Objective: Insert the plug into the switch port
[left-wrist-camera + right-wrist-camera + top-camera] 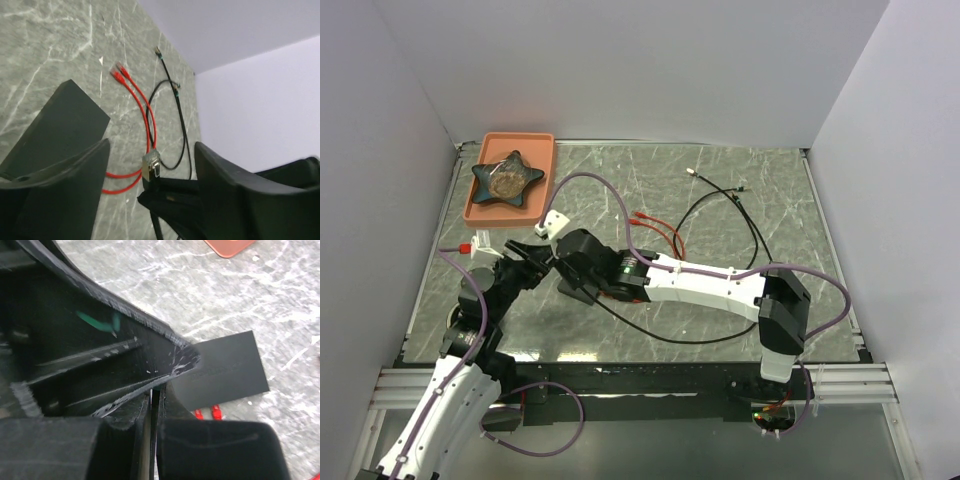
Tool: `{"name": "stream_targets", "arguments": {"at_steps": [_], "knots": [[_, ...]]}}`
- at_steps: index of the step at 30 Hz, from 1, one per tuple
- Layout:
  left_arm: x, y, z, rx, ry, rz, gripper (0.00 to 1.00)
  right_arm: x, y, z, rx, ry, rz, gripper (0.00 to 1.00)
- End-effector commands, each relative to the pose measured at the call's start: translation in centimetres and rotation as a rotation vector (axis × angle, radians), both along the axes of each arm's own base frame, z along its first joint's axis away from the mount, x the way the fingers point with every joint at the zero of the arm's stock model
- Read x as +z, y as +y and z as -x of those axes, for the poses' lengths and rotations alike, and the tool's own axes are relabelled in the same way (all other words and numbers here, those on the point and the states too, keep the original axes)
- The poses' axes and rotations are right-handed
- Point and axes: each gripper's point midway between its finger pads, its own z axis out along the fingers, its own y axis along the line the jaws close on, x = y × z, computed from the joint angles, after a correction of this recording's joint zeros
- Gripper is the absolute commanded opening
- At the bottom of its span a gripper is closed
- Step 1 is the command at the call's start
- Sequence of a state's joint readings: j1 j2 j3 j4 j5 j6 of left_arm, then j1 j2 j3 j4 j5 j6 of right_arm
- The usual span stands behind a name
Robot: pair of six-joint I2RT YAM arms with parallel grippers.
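Note:
The plug [151, 167], a clear connector with a metal shell on a black cable, is pinched in the dark fingertips of my right gripper [167, 192], which is shut on it [159, 390]. It sits between the wide-apart fingers of my open left gripper [150, 145]. The switch [67, 117], a flat matte-black box, lies just beyond my left finger [55, 195], and it also shows in the right wrist view [225, 370]. In the top view both grippers meet at the left of the table, left [518, 264] and right [550, 256], and hide the plug and part of the switch.
An orange tray [542, 148] with a dark star-shaped dish [506, 177] stands at the back left. A red cable [660, 232] and a looping black cable [752, 228] lie mid-table. A small white piece [554, 222] and a red-tipped piece [467, 245] near the grippers are parts of my arms.

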State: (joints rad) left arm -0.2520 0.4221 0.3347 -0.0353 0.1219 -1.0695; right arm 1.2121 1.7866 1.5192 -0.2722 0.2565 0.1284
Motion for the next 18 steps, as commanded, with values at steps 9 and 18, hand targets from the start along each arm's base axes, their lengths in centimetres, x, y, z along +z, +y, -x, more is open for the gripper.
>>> {"name": "stream_targets", "arguments": {"at_steps": [9, 18], "knots": [[2.5, -0.3, 0.1, -0.021, -0.071, -0.009, 0.8, -0.9, -5.0, 1.1, 0.112, 0.001, 0.059, 0.0], [4.7, -4.0, 1.4, -0.273, -0.272, -0.027, 0.75, 0.6, -7.9, 4.7, 0.495, 0.23, -0.198, 0.0]]}}
